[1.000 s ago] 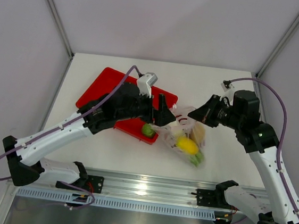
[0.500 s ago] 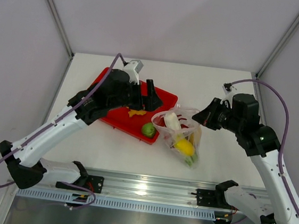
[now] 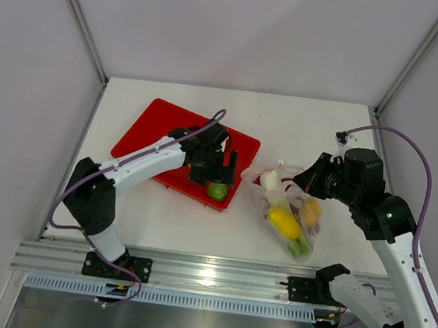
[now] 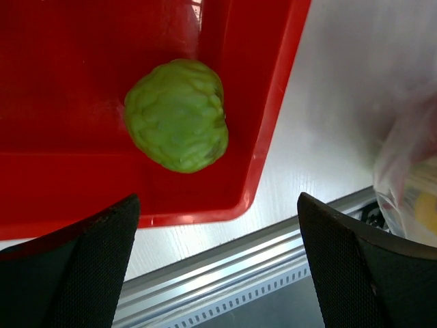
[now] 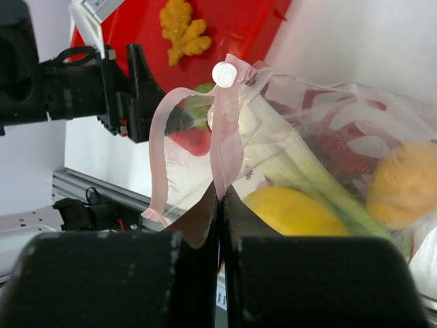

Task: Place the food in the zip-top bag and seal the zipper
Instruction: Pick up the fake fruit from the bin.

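1. Over the table (image 3: 309,126), from the top camera, you see the left gripper (image 3: 218,176) above the near corner of the red tray (image 3: 157,122), right over the green round fruit (image 3: 217,190). The zip-top bag (image 3: 285,210) hangs from the right gripper just beside that corner. It holds a leek (image 3: 272,184), a yellow oval fruit (image 3: 283,220) and a more orange one (image 3: 310,211). The right gripper (image 3: 305,178) is at the bag's far mouth edge.

2. At the left wrist, your two fingers (image 4: 75,266) are spread wide with nothing between them. The green round fruit (image 4: 176,115) sits untouched in the tray corner (image 4: 68,68) beyond them. The bag (image 4: 410,157) is a blur at the right edge.

3. At the right wrist, your gripper (image 5: 220,198) is pinched closed on the pinkish zipper (image 5: 225,130), which loops up to a white slider tab (image 5: 223,73). The mouth gapes, so the bag is unsealed. Inside are the leek (image 5: 293,171), both oval fruits (image 5: 293,212) and something red (image 5: 334,143), too blurred to name. The orange ruffled piece (image 5: 181,31) lies on the tray beyond.
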`<state>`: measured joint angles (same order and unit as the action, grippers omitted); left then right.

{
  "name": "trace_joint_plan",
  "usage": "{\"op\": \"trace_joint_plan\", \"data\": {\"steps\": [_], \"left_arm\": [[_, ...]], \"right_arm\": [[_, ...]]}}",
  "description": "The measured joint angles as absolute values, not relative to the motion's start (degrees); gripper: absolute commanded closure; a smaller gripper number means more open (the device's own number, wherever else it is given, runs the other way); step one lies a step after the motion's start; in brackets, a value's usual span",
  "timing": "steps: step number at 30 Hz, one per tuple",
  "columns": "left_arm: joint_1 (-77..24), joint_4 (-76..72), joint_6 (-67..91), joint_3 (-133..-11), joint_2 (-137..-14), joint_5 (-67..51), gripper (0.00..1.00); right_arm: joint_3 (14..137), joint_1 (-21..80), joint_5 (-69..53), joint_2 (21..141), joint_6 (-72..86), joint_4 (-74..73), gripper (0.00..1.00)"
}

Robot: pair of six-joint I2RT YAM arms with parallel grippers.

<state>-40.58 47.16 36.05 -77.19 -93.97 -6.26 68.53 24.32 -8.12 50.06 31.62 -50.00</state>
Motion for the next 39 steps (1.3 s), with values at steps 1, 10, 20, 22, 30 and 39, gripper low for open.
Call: {"op": "trace_joint_plan", "data": {"steps": [1,10,20,22,30,39], "left_arm": [[-40.58,47.31,36.07,-77.78,-95.37,-6.37,0.04],[-40.47,47.20,36.21,-80.75,-102.65,-5.63,0.04],[-37.32,42.17,36.62,-78.67,-102.52,-5.39,0.16],[-36.86,41.32,36.64,-77.71,-102.43,-5.54,0.18],[-36.82,39.59,36.62,-75.75,-102.43,-6.42,0.22],[-37.28,39.11,36.64,-74.22,-103.00,-6.13,0.25]], "right_arm": [[68.38,24.32,-7.77,49.84,31.42,-50.41,1.00],[68.25,24.32,-6.70,48.82,30.96,-52.47,1.00],[66.74,24.32,-8.03,48.84,31.18,-51.46,1.00],[66.43,24.29,-8.12,48.84,31.27,-51.40,1.00],[66.06,24.29,-8.56,48.84,31.46,-51.09,1.00],[65.49,24.32,-9.52,48.90,31.51,-50.39,1.00]]}}
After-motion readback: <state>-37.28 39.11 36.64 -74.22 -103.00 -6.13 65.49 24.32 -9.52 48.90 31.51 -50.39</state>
